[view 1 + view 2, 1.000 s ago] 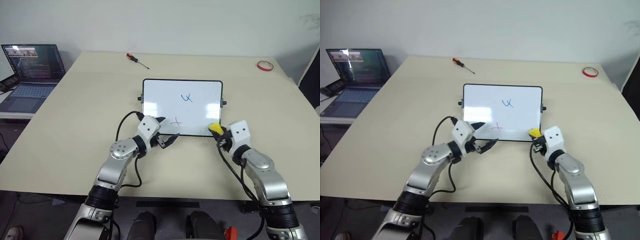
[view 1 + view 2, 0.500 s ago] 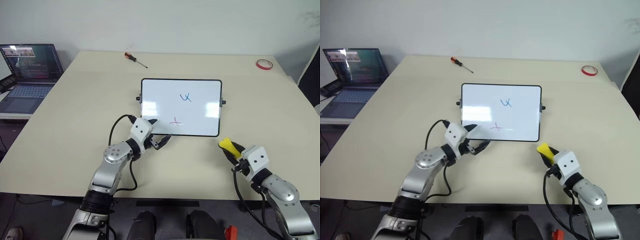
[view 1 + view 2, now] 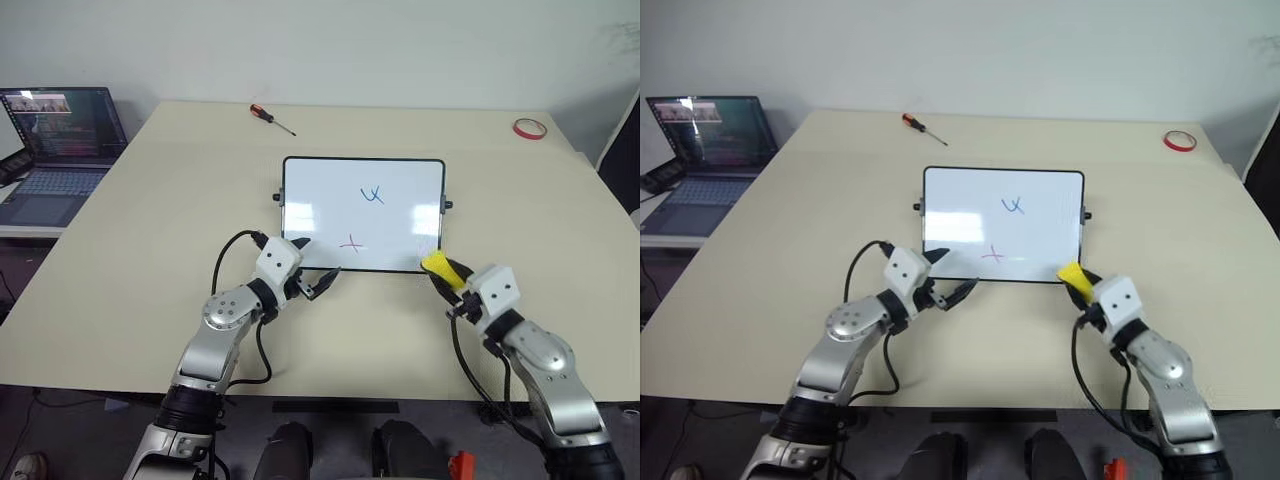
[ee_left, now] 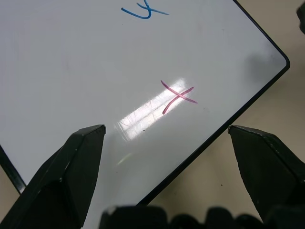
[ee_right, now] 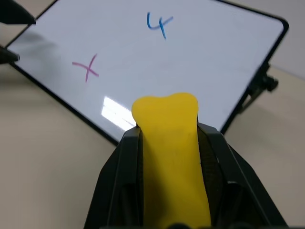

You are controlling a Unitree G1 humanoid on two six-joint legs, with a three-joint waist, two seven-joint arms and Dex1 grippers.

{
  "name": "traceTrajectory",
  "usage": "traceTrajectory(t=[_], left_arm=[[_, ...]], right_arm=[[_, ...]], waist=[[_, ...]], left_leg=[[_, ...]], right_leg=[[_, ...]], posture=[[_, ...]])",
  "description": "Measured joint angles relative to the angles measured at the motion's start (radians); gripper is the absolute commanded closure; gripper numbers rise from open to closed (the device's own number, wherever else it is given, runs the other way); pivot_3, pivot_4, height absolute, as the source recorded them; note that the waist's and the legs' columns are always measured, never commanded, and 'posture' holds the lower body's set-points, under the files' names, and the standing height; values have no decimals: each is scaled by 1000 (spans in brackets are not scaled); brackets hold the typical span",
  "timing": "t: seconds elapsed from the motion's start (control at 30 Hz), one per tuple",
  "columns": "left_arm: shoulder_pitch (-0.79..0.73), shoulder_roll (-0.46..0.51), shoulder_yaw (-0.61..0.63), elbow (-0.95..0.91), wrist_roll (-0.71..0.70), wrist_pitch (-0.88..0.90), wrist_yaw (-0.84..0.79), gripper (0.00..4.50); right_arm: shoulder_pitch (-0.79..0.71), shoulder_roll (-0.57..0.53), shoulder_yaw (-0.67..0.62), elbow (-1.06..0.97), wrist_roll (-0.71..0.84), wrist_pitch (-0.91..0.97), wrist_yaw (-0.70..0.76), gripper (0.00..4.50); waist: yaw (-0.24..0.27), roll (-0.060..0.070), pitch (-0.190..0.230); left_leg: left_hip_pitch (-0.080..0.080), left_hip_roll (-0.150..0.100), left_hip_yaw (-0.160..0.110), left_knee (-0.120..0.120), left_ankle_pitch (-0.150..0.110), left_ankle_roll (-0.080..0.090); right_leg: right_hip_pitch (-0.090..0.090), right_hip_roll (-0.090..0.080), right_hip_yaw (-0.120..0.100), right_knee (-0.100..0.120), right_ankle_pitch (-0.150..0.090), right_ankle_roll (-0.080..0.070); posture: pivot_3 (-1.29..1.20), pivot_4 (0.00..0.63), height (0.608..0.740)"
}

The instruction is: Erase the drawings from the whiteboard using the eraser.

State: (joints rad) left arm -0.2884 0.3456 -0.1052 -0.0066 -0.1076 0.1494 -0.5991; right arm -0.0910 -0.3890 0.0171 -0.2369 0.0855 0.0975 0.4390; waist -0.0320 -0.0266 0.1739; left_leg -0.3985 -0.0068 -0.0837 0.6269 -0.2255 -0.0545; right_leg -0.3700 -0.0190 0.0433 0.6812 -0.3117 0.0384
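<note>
The right gripper [image 3: 447,277], clamped on the eraser [image 3: 438,266], has swung back up to the whiteboard [image 3: 362,213] near-right corner; red cross [image 3: 351,243] and blue squiggle [image 3: 373,195] remain; left gripper [image 3: 318,270] spread wide at its near edge

Two head views, side by side, looking forward and down from high up, far enough to take in the whole bench [image 3: 150,200] and board [image 3: 362,213]. Two wrist views, very near, looking along each tool onto the board. Shared by all four: the red cross [image 4: 178,96].
</note>
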Motion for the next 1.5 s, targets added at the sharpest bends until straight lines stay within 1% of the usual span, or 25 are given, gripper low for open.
traceTrajectory(t=[0.03, 0.1, 0.2, 0.27, 0.37, 0.53, 0.63, 0.93, 1.07, 1.2, 1.3, 1.4, 1.5], left_arm=[[1, 2, 3, -1, 0, 0, 0, 0], [-2, 3, 6, -2, -1, 2, 0, 0], [-4, 1, 5, -1, -2, 2, -1, 0], [-6, 3, 6, 0, -2, 2, -1, 0], [-12, 5, 6, 4, -1, 2, -1, 0], [-24, 6, 8, 5, -1, 2, -1, 0], [-24, 5, 7, 3, -1, 3, -1, 0], [-23, 5, 7, 2, -1, 4, 0, 0], [-23, 6, 7, 2, -1, 6, 2, 0], [-23, 6, 7, 0, -1, 14, 8, 0], [-23, 6, 7, 0, -1, 17, 15, 0], [-23, 7, 7, 0, -1, 17, 19, 0], [-24, 6, 7, 0, -1, 17, 19, 0]], right_arm=[[-44, 14, 10, 18, -8, 8, -8, 3293], [-188, 60, 30, 101, -27, 24, -29, 3293], [-365, 105, 58, 213, -42, 19, -46, 3293], [-452, 129, 66, 310, -57, 11, -48, 3293], [-531, 142, 81, 445, -71, -6, -48, 3293], [-582, 154, 85, 598, -102, -30, -50, 3293], [-640, 173, 84, 683, -103, -69, -56, 3293], [-755, 192, 81, 888, -112, -209, -115, 3293], [-761, 203, 101, 906, -135, -225, -80, 3293], [-711, 224, 162, 867, -145, -217, 0, 3293], [-695, 233, 183, 853, -146, -199, 37, 3293], [-700, 222, 183, 853, -152, -192, 31, 3293], [-727, 210, 183, 875, -186, -197, -33, 3293]], waist=[[0, 0, 0], [-4, 0, 0], [0, 1, 0], [3, 0, 0], [7, 0, 0], [2, 0, 1], [-6, 1, 1], [-6, 1, 1], [-10, 1, 1], [-19, 1, 0], [-22, 1, 0], [-20, 1, 0], [-17, 1, 0]], left_leg=[[0, 0, 0, 0, 0, 0], [0, 0, 0, 0, 0, 0], [0, 0, 0, 0, 0, 0], [-1, 0, 0, 0, 0, 0], [-2, -1, 0, 0, 0, 0], [-2, 0, 1, 0, 0, 0], [-1, 1, 1, 0, 0, 0], [-1, 1, 1, 1, 0, 0], [-1, 1, 1, 1, 0, 0], [0, 2, 0, 1, 0, 0], [1, 1, 0, 1, 0, 0], [1, 1, -1, 2, 0, 0], [2, 0, 0, 2, 0, 0]], right_leg=[[0, 0, 0, 0, 0, 0], [-1, 0, 1, 1, 0, 0], [-1, 0, -1, 1, 0, -1], [-1, 0, -2, 0, 0, -1], [-2, -1, -1, -1, 0, -1], [-3, -1, 0, 0, 0, -1], [-3, -1, 0, 2, 1, -1], [-2, -1, 0, 2, 1, -1], [-2, -1, 1, 2, 1, -1], [-2, -1, 1, 3, 1, -1], [-2, -1, 1, 5, 1, -1], [-2, -1, 1, 6, 1, -1], [-2, -1, 0, 8, 1, -1]], posture=[[0, 150, 740], [0, 150, 740], [0, 150, 740], [0, 150, 740], [0, 150, 740], [0, 150, 740], [0, 150, 740], [0, 150, 740], [0, 150, 740], [0, 150, 740], [0, 150, 740], [0, 150, 740], [0, 150, 740]])
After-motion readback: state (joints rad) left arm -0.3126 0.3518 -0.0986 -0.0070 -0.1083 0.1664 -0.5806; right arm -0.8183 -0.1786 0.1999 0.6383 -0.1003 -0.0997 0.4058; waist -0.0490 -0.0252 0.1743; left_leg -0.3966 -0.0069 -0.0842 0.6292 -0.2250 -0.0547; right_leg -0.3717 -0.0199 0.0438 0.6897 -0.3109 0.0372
